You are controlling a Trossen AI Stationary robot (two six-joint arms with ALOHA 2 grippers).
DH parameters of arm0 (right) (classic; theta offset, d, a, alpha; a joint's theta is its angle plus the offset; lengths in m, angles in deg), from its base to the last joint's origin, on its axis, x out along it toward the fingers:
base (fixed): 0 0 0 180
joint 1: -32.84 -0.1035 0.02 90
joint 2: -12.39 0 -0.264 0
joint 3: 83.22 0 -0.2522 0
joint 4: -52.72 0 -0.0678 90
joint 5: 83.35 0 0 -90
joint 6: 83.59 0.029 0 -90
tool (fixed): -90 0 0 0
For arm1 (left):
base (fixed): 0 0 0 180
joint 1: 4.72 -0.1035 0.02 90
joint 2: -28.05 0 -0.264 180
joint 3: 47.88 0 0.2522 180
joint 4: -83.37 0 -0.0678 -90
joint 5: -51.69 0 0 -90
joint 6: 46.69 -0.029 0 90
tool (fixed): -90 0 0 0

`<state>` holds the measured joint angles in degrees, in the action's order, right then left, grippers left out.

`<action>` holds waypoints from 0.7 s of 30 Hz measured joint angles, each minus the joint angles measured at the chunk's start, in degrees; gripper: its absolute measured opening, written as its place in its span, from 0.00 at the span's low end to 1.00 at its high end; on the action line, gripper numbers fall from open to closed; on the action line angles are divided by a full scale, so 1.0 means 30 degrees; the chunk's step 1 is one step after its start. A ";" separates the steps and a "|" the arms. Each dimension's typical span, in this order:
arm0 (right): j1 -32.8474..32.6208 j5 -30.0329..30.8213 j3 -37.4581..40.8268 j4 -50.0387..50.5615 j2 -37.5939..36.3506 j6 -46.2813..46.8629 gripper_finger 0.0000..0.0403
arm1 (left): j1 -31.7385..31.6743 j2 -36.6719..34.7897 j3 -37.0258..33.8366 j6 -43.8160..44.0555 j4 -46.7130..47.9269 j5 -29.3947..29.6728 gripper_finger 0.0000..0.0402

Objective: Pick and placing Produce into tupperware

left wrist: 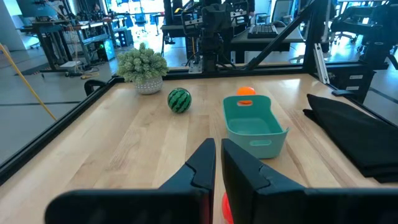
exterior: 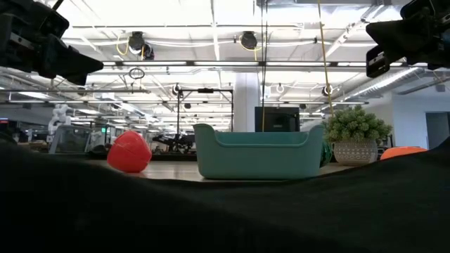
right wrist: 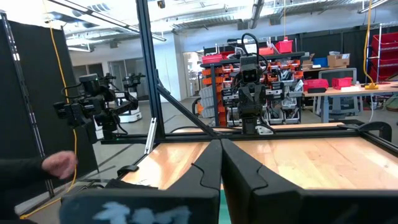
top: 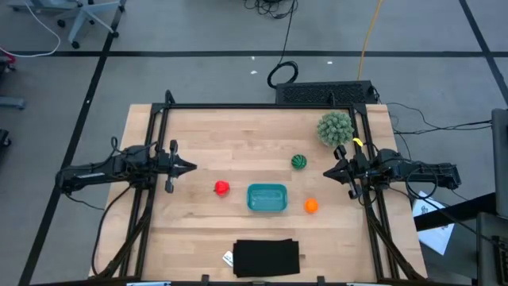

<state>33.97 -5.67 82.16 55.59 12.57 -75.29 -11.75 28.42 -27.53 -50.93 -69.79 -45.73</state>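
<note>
Colours on the pale wooden table (top: pixel 198 230)

The table is light tan wood with a visible grain, framed by black metal rails (top: pixel 262 106). The container (top: pixel 267 198) is teal-blue, inside and out. One piece of toy produce (top: pixel 221 187) is bright red, another is a ball (top: pixel 298 161) in dark green with darker stripes like a watermelon, and the third is a plain orange ball (top: pixel 311 205). The spiky ball (top: pixel 336 127) is pale grey-green and sits in a pot patterned in whitish grey. A flat rectangle of cloth (top: pixel 267 258) is solid black. Both arms are dark, nearly black, and a yellow cable (top: pixel 369 36) runs across the grey floor.
</note>
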 joint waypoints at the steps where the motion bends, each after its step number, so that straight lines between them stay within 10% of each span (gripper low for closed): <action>1: 0.0004 0.0002 0.0001 -0.0001 -0.0003 0.0000 0.00 | 0.0002 0.0000 0.0006 0.0005 -0.0001 0.0000 0.08; 21: 0.0005 0.0002 -0.0002 -0.0358 -0.0006 0.0000 0.00 | 0.0002 0.0006 0.0006 -0.1463 -0.0447 0.0175 0.08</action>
<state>33.99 -5.66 82.16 54.52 12.55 -75.29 -11.75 28.43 -27.51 -55.32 -71.13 -45.21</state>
